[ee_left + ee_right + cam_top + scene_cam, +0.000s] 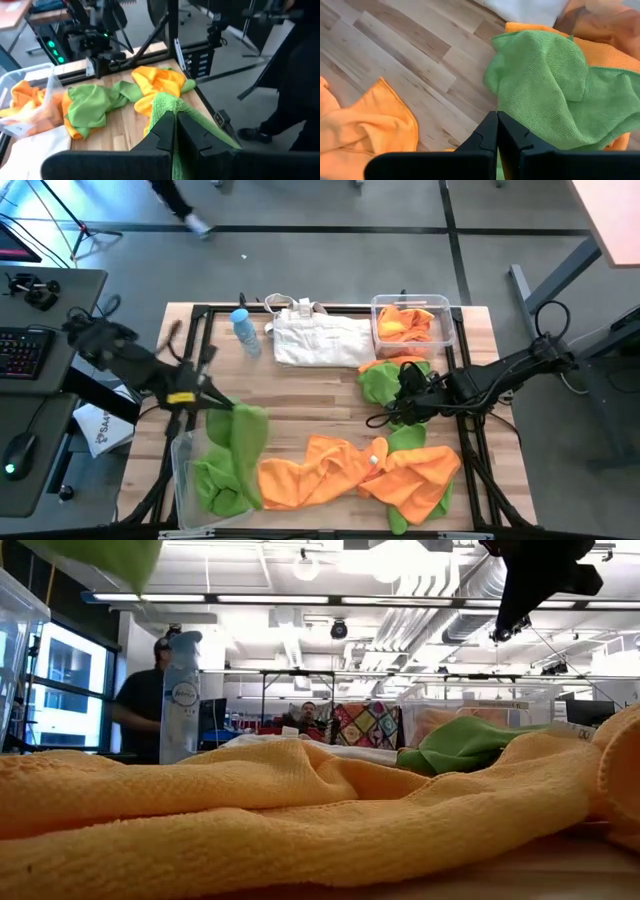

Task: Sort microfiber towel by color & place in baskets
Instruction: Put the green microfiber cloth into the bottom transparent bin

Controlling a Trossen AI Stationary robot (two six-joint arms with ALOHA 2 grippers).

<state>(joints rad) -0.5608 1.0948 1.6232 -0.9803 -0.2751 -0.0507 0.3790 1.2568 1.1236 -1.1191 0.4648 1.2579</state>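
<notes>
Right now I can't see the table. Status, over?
Left hand shut on green towel above the near-left bin. Right hand shut, empty, over the green towel by the orange bin. Orange towels still unsorted.

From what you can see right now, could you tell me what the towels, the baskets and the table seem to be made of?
Orange towel: soft looped microfibre, matte. Basket: clear, glossy, probably plastic. Table: pale wood planks with visible grain.
</notes>
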